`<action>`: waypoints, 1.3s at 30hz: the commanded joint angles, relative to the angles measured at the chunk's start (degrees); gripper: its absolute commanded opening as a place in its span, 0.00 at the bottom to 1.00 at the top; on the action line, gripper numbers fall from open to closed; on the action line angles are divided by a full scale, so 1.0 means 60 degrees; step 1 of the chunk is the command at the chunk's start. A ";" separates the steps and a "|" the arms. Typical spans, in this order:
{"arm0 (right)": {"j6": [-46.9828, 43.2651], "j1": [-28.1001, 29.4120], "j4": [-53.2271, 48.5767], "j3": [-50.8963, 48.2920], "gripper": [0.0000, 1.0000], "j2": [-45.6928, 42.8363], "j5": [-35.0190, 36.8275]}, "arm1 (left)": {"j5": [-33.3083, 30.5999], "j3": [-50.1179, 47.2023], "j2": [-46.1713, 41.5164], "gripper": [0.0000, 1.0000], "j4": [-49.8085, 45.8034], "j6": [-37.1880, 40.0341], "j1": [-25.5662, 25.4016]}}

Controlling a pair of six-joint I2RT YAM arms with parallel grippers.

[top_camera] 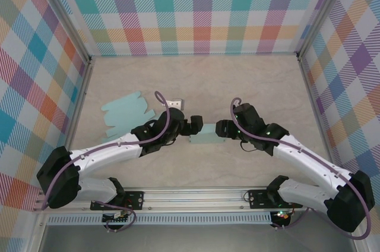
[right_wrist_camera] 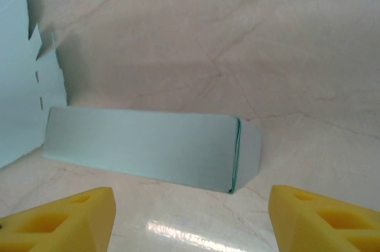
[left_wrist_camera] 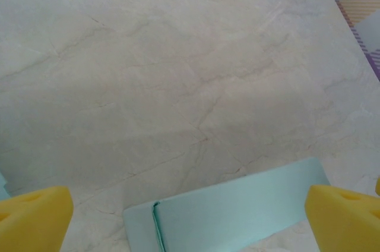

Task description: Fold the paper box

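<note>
The paper box (top_camera: 203,135) is a light-blue, folded long carton lying on the table between my two grippers. My left gripper (top_camera: 195,126) is open at the box's left end. In the left wrist view the box (left_wrist_camera: 231,210) lies between and just beyond the wide-apart yellow fingertips (left_wrist_camera: 32,219), and the left gripper (left_wrist_camera: 190,225) holds nothing. My right gripper (top_camera: 221,128) is open at the box's right end. From the right wrist camera the box (right_wrist_camera: 148,145) rests ahead of the right gripper (right_wrist_camera: 190,219), a closed end flap facing right, untouched by the yellow fingers (right_wrist_camera: 323,216).
A flat, unfolded light-blue carton sheet (top_camera: 126,115) lies on the table to the left, its notched edge visible (right_wrist_camera: 21,85) beside the box. A small white object (top_camera: 175,104) sits behind the left gripper. Plaid walls enclose the pale marble-look table (top_camera: 237,85).
</note>
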 commanded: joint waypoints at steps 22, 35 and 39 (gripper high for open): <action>0.0164 -0.0880 0.1106 -0.0831 0.56 0.0846 -0.1083 | 0.1014 -0.0218 0.1838 0.74 -0.0498 -0.0288 0.0030; 0.0622 -0.0876 0.1427 -0.2316 0.47 -0.0071 -0.0357 | 0.1287 -0.1530 0.1816 0.48 0.1831 0.0047 -0.0214; 0.0751 -0.0880 0.1285 -0.2651 0.45 -0.0372 -0.0169 | 0.1405 -0.1685 0.1813 0.50 0.2159 0.0127 -0.0302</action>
